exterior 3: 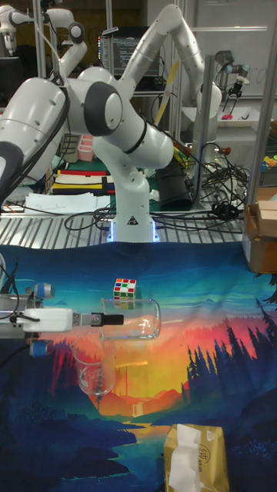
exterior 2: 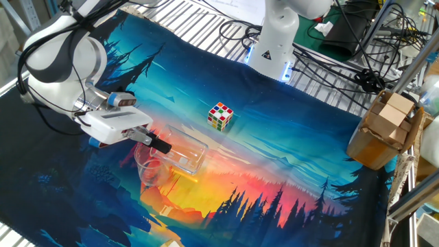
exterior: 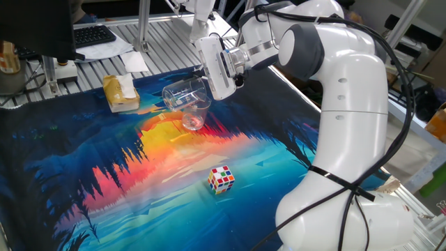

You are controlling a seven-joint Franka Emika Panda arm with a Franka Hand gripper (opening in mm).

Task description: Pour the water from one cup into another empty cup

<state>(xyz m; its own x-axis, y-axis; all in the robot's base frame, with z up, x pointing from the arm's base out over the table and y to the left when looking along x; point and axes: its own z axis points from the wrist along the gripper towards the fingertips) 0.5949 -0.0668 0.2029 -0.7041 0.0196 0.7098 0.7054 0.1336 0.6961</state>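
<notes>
Clear glass: a tipped cup [exterior: 185, 93] is held on its side above the cloth, gripped at its mouth end by the gripper [exterior: 221, 78], whose fingers are closed onto the glass. In the tall fixed view the held cup [exterior 3: 137, 319] lies horizontal, mouth pointing toward the gripper [exterior 3: 108, 319]. A second cup [exterior: 193, 119] is seen upright on the cloth [exterior: 104, 174], directly under the tipped one; in the other fixed view it [exterior 2: 149, 167] stands just below the gripper [exterior 2: 159, 145] and beside the held cup [exterior 2: 185, 154]. The water cannot be made out clearly in either cup. A Rubik's cube [exterior: 221, 178] is placed on the cloth, well apart from the cups. A tissue pack [exterior: 120, 93] is seen near the cloth's edge. A cardboard box [exterior 2: 383, 129] stands on the cloth's corner.
</notes>
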